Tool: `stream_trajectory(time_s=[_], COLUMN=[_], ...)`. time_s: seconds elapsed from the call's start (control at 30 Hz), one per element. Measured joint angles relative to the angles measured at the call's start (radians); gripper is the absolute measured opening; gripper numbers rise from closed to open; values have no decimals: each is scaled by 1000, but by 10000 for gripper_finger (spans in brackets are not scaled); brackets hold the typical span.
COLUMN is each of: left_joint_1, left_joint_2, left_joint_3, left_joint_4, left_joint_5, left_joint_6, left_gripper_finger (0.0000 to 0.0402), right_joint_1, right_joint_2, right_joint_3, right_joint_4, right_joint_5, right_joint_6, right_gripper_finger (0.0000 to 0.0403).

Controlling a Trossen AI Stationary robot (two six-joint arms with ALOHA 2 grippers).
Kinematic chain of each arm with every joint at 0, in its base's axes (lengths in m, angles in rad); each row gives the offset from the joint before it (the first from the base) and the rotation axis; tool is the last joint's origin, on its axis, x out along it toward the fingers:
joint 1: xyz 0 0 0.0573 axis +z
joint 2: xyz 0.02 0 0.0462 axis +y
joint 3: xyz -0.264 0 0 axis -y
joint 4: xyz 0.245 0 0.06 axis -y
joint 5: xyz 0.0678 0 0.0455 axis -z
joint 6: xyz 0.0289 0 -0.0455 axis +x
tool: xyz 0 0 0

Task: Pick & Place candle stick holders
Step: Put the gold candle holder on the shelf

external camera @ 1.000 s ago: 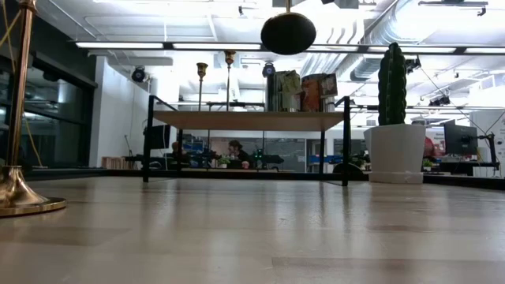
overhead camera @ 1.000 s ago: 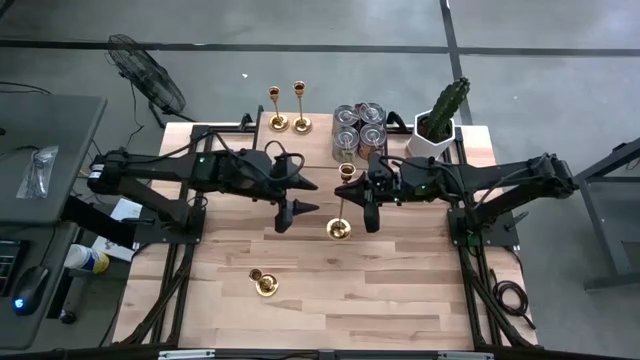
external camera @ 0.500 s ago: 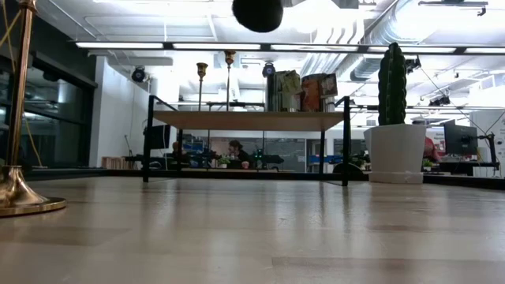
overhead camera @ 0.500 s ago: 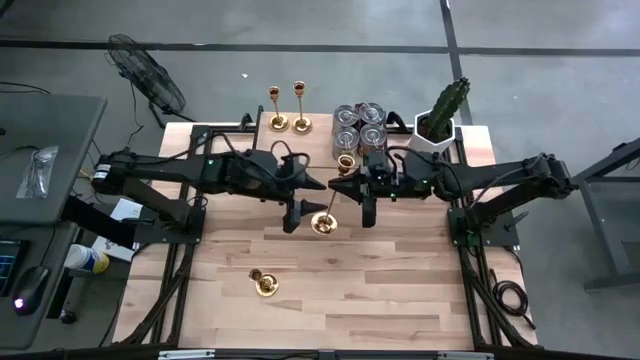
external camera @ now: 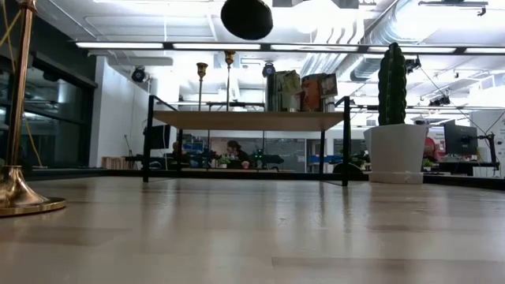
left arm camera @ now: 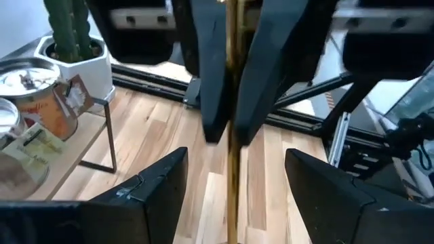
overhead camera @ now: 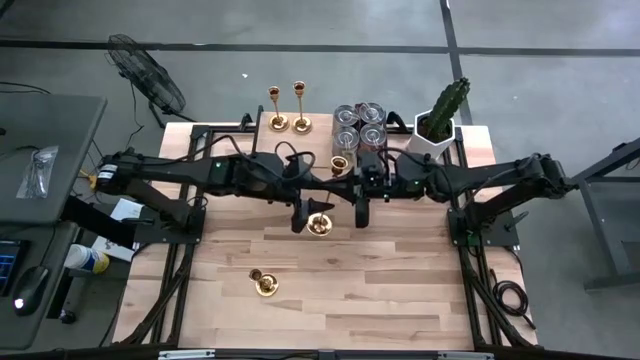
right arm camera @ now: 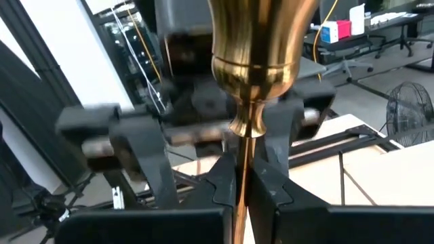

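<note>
A gold candlestick holder [overhead camera: 327, 195] hangs over the table's middle, its cup [right arm camera: 261, 41] toward the far edge and its base [overhead camera: 318, 225] toward the near edge. My right gripper [right arm camera: 243, 196] is shut on its stem. My left gripper [left arm camera: 234, 203] is open, with one finger on each side of the stem [left arm camera: 234, 142] and not touching it. A second holder [overhead camera: 264, 283] stands on its base on the near left of the table. Two more holders [overhead camera: 277, 108] [overhead camera: 300, 105] stand on the raised shelf at the back. My right gripper pinches the thin stem [right arm camera: 241, 169] just below the cup between its two fingers [right arm camera: 266, 190]. It comes from the table's right side, and the fingers lie across the stem. The holder is lifted clear of the table and tilted, with its round base [external camera: 246, 16] high above the tabletop.
Several silver-topped cans [overhead camera: 358, 125] stand on the raised shelf [external camera: 248, 120] at the back. A cactus in a white pot [overhead camera: 440, 122] stands at the back right. The holder on the table shows at the left of the low view [external camera: 16, 158].
My right gripper has carried the held holder toward the table's left edge, and slightly up in the low view. My left gripper has moved toward the table's right edge, and its open fingers now stand around the stem.
</note>
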Motion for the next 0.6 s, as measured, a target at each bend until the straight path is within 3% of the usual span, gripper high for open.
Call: stream_trajectory(time_s=[0.33,0.6], left_joint_1=[0,0], left_joint_2=[23,23], left_joint_3=[-1,-1], left_joint_4=[43,37], left_joint_5=[-17,-19], left_joint_6=[-10,-13], left_gripper_finger=[232,128], right_joint_1=[0,0], right_joint_2=[0,0], right_joint_3=[0,0], right_joint_4=[3,-3], right_joint_5=[0,0], right_joint_6=[-1,-1], right_gripper_finger=[5,5])
